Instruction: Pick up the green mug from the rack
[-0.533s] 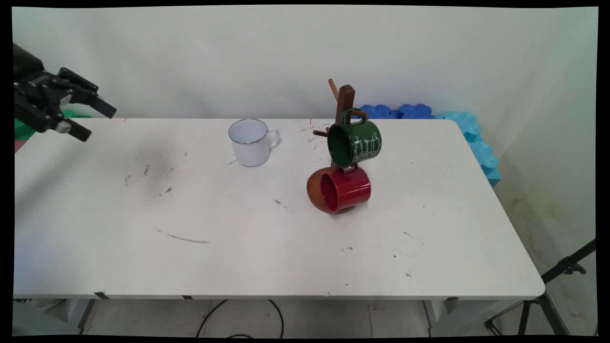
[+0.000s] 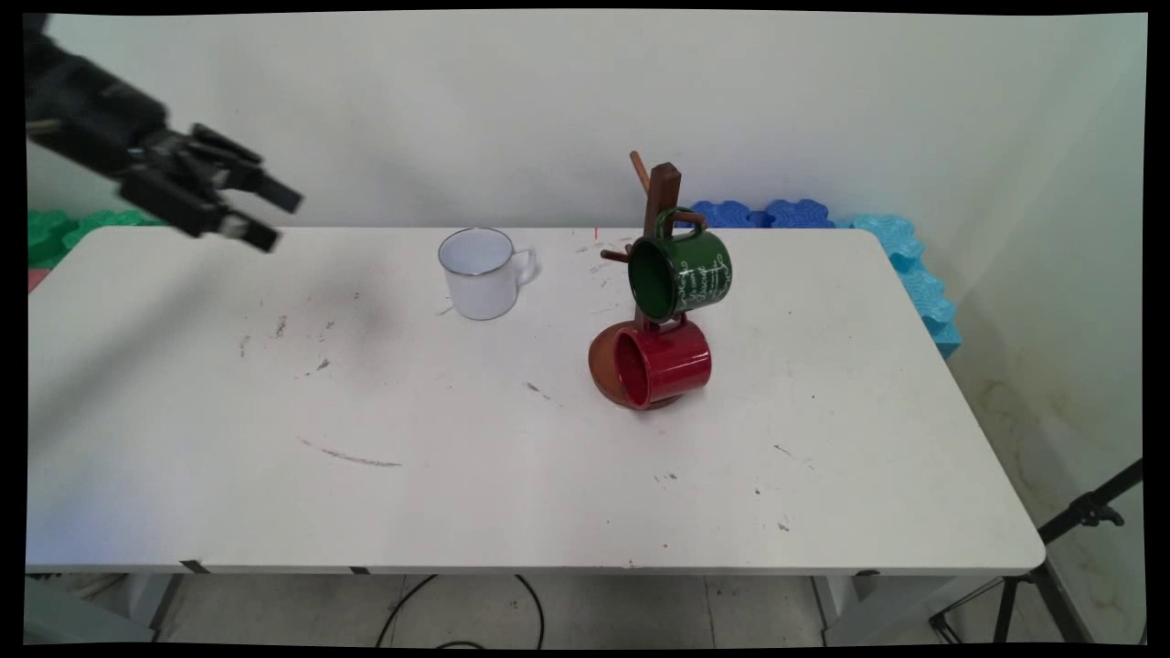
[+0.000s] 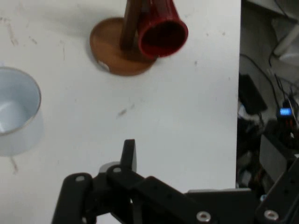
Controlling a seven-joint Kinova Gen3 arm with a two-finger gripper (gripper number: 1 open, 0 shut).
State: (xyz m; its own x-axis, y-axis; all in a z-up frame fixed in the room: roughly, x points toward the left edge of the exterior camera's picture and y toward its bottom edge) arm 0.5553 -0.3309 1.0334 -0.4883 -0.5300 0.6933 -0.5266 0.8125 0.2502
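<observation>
Nearest the camera, the front stretch of the white table [image 2: 548, 512] is lying bare except for scuffs and grey smears, with a black cable [image 2: 530, 603] looping on the floor beneath it and a tripod leg [image 2: 1051, 567] showing at the lower right.

Further in, right of centre, a wooden mug rack [image 2: 660, 196] is standing upright on its round base. A red mug [image 2: 663, 366] is hanging low on it, mouth facing left and close to the base. A green mug [image 2: 686, 274] with white lettering is hanging from a higher peg, just above the red one.

Left of the rack and apart from it, a white mug [image 2: 477, 274] is sitting upright on the table with its handle pointing toward the rack.

Beyond that, the gripper [image 2: 274, 217] is hovering in the air over the far left of the table, tilted down and to the right. Its fingers [image 2: 279, 195] are spread apart and holding nothing. The white mug is the nearest thing to it, yet well apart. The hand view is taking in that mug at its left edge and the red mug with the rack base at the top.

Against the wall, blue foam mats [image 2: 905, 247] are lining the far right corner and green ones [image 2: 64, 228] the far left.
</observation>
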